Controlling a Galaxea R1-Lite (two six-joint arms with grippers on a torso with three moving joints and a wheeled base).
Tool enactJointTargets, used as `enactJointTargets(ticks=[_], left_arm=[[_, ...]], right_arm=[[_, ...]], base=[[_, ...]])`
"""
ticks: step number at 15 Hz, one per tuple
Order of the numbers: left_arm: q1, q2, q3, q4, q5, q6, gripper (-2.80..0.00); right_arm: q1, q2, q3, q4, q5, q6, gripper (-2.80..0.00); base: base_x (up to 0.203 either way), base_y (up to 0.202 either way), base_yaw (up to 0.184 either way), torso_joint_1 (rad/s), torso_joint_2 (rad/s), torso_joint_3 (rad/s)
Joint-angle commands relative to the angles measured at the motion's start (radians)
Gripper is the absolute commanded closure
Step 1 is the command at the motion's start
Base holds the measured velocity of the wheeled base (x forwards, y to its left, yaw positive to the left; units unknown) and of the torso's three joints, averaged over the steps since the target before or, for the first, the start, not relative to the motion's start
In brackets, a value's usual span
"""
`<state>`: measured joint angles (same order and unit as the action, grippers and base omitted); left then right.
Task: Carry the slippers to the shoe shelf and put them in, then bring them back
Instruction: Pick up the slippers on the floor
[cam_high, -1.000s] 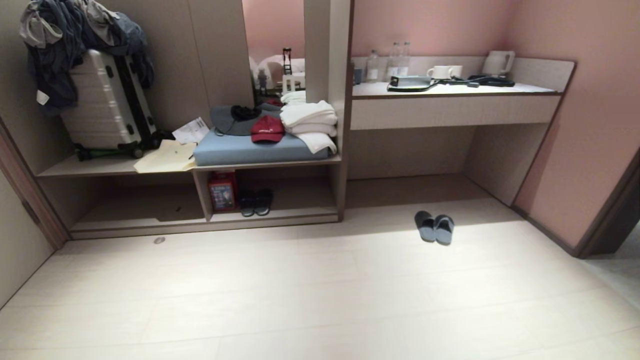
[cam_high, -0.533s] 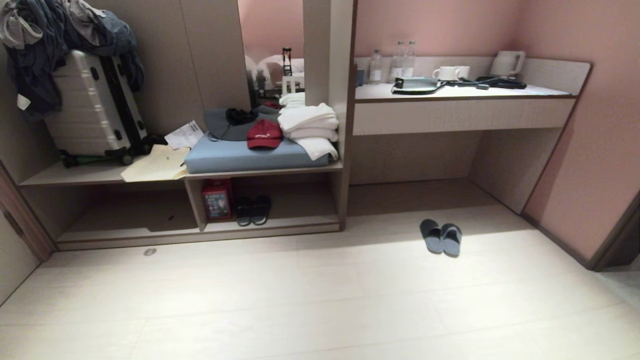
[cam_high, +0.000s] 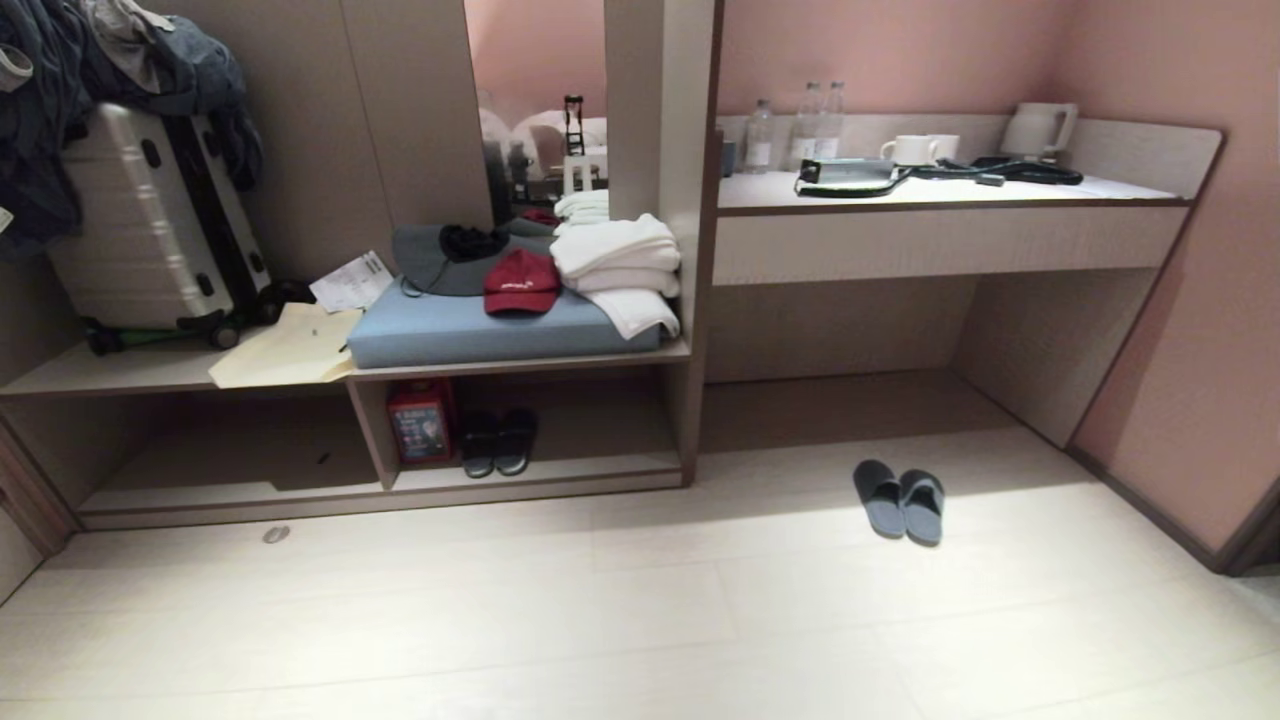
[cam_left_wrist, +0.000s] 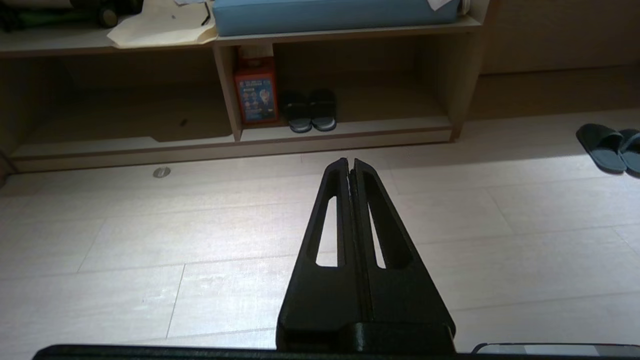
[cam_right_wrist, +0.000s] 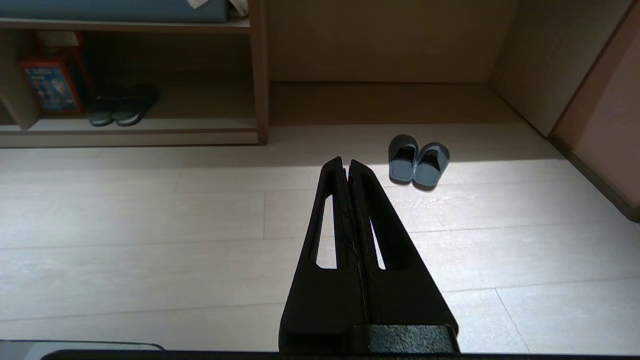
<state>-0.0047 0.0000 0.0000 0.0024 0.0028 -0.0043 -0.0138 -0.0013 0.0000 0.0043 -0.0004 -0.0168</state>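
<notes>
Slippers (cam_high: 899, 499) side by side on pale floor (cam_high: 640, 620), touching each other, toes pointing toward the recess under the counter (cam_high: 940, 195), at the edge of a lit patch. Well apart from shoe shelf (cam_high: 690, 400), off to its right in head view. Shoe shelf low, open, split by vertical divider (cam_high: 368, 430); right compartment holding a darker pair of slippers (cam_high: 497, 441) just beside a red box (cam_high: 418, 422) that stands against the divider. Left compartment in shadow, contents hard to tell. On top of shelf: blue cushion (cam_high: 480, 330), red cap (cam_high: 520, 283), folded white towels (cam_high: 618, 262), papers (cam_high: 285, 345), silver suitcase (cam_high: 150, 230) draped with clothes. Counter carrying bottles (cam_high: 800, 130), cups (cam_high: 915, 150), kettle (cam_high: 1040, 128). Small round metal disc (cam_high: 276, 534) on floor before the shelf.

Left gripper (cam_left_wrist: 350, 162) clenched, fingers pressed together, holding nothing, above bare floor facing the shelf. Right gripper (cam_right_wrist: 345, 162) clenched too, empty, above floor, slippers near and ahead, not touching. Neither arm in head view.
</notes>
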Motion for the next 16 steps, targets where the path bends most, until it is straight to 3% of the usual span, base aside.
enactJointTargets(ticks=[1, 16], left_arm=[[0.000, 0.000, 0.002, 0.001, 0.000, 0.000, 0.00], [0.000, 0.000, 0.002, 0.001, 0.000, 0.000, 0.00]], right_arm=[[0.000, 0.000, 0.002, 0.000, 0.000, 0.000, 0.00], [0.000, 0.000, 0.002, 0.000, 0.000, 0.000, 0.00]], base=[[0.195, 0.000, 0.004, 0.002, 0.00, -0.005], [0.195, 0.000, -0.001, 0.004, 0.00, 0.002]])
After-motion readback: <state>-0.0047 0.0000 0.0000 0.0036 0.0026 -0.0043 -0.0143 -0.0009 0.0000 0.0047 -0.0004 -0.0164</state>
